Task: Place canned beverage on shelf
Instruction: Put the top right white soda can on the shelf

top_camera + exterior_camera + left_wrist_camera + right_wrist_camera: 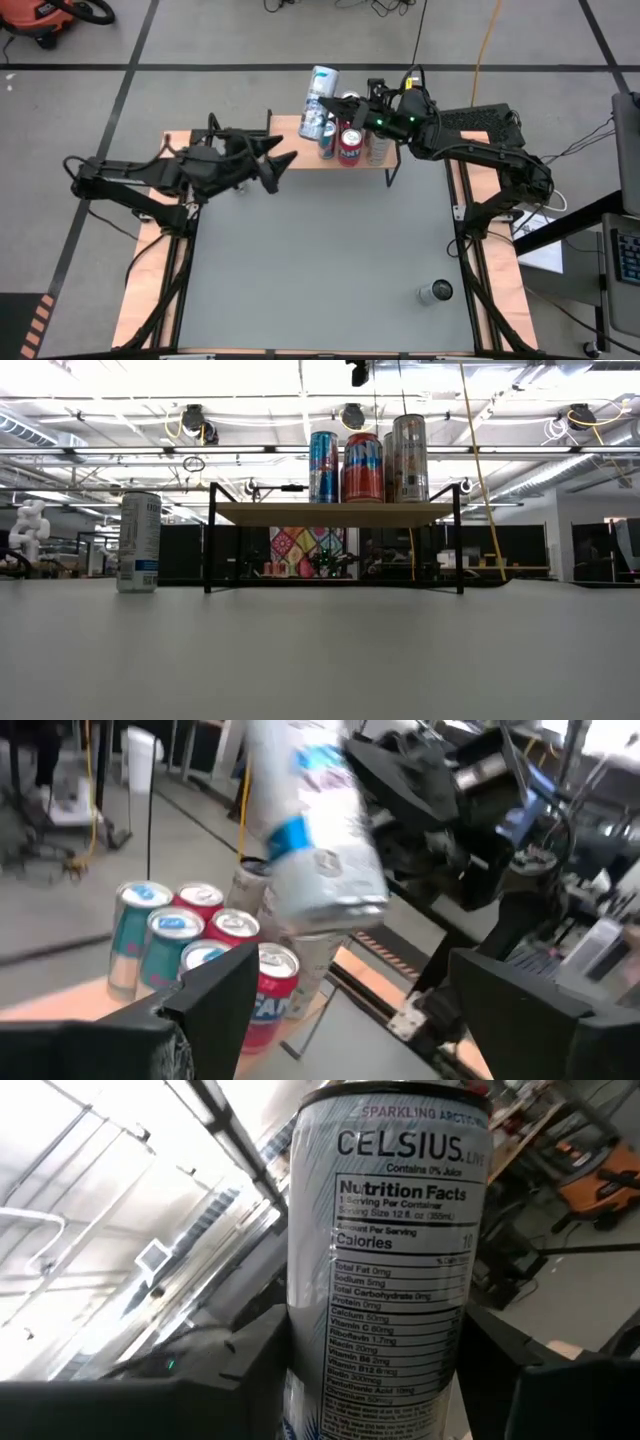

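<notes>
My right gripper (338, 100) is shut on a white and silver beverage can (321, 85), which it holds up over the far middle of the table. Below it stands the shelf (285, 125), a low rack with a wooden top on black legs (330, 513). Several cans stand on the shelf, among them a blue one (323, 465), a red one (362, 465) and a silver one (408, 458). My left gripper (283, 163) hangs open and holds nothing. It is left of the shelf and points level toward it. My right gripper pinches the can's side wall (380, 1330) between its two fingers (250, 1370), which lie across the can. They come roughly level from the table's right side. The can is lifted clear above the cans on the shelf and is tilted, its lower end (335, 905) toward them.
One can (435, 292) stands on the grey table near its right front corner. In the low view a white can (138, 542) stands on the table left of the shelf. Pale wooden boards with black rails (150, 290) run along both table sides.
</notes>
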You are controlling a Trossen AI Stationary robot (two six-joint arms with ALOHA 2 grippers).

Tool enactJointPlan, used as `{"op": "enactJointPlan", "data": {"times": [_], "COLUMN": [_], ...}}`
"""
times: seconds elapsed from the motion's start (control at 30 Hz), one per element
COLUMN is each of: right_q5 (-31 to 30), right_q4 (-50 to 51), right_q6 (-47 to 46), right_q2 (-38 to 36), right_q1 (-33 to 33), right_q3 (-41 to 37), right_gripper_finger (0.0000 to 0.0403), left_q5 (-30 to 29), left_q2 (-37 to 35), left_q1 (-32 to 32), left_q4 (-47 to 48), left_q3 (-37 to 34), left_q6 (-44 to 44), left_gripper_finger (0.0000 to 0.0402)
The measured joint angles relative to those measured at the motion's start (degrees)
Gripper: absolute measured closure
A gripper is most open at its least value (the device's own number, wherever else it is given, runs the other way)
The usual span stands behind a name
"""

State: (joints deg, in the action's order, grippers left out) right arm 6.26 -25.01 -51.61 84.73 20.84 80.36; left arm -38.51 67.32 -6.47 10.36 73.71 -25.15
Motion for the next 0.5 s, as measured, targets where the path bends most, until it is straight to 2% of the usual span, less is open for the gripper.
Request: {"op": "enactJointPlan", "data": {"times": [0.13,0.27,0.43,0.5], "right_q5": [4.51,9.09,13.96,15.43], "right_q4": [-0.02,-0.08,-0.09,-0.09], "right_q6": [1.73,3.89,6.05,7.47], "right_q2": [0.0,0.0,-0.02,-0.02], "right_q1": [0.84,1.53,2.09,2.26], "right_q3": [0.0,0.0,0.0,0.0], "right_gripper_finger": [0.0214,0.0213,0.0215,0.0214], "left_q5": [-0.02,-2.13,-6.87,-6.65], "left_q2": [-3.54,-6.98,-9.46,-9.5], "left_q1": [0.07,0.05,0.42,1.5], "left_q4": [2.97,2.0,1.31,1.09], "left_q3": [0.0,0.0,0.0,0.0], "left_q6": [-0.55,9.62,5.3,4.64], "left_gripper_finger": [0.0077,0.0077,0.0077,0.0077]}}
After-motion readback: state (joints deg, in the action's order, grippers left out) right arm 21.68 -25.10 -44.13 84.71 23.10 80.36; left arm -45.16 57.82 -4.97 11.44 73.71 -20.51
